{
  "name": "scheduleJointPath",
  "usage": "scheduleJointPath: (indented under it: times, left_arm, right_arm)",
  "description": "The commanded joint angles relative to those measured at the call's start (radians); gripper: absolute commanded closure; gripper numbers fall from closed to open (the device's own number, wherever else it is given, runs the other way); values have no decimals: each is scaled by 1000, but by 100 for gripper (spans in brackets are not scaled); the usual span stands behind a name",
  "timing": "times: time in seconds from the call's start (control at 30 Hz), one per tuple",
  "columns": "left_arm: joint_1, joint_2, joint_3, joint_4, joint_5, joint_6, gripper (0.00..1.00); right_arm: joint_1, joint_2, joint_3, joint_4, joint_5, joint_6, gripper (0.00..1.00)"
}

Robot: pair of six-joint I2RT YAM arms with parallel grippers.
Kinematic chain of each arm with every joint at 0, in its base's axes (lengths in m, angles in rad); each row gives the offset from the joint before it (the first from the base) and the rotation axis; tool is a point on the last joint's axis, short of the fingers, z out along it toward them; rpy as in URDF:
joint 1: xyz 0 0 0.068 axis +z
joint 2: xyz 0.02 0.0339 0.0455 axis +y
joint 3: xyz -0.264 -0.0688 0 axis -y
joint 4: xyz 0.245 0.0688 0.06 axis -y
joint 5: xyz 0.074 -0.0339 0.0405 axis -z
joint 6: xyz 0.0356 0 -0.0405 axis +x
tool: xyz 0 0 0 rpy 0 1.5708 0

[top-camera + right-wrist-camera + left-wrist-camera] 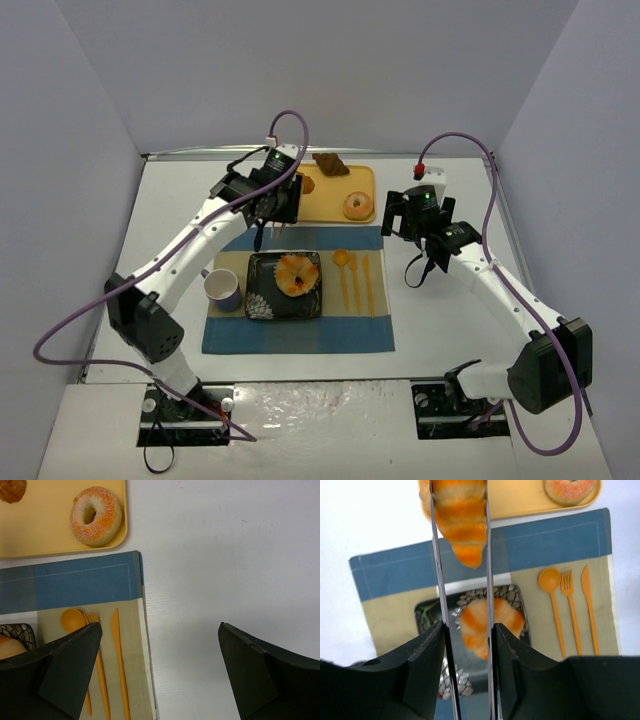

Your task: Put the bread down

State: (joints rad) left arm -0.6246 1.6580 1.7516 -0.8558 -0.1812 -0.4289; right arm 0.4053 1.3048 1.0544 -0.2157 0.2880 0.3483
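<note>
A striped orange croissant, the bread (460,515), hangs pinched between the two thin blades of metal tongs (489,580). My left gripper (468,626) is shut on those tongs. In the top view this gripper (283,200) hovers over the left end of the yellow tray (335,195), with the bread (307,184) beside it. A second croissant (297,274) lies on the dark patterned plate (262,305) on the placemat. My right gripper (160,625) is open and holds nothing, above the white table just right of the placemat (75,582).
A sugared doughnut (357,205) and a brown pastry (330,163) lie on the tray. An orange spoon, fork and knife (356,278) lie right of the plate. A white and purple cup (222,289) stands left of it. Grey walls enclose the table.
</note>
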Motion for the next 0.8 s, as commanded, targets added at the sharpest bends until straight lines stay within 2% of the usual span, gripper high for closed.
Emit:
scheduleJointPath:
  times: [0.0,0.2,0.53,0.77]
  left_arm:
    - [-27,-210,-114,-32,-87,-70,100]
    - [-60,-345,-290,-73,-118,-133,100]
    - [-109,-429,-450,-100,-163,-225,100]
    - [-132,-450,-492,-116,-167,-258,100]
  right_arm:
    - [-1,-11,-10,46,1,14,0]
    - [3,-11,-27,57,-6,21,0]
    - [6,-11,-37,63,-11,24,0]
    - [7,-10,-40,66,-14,24,0]
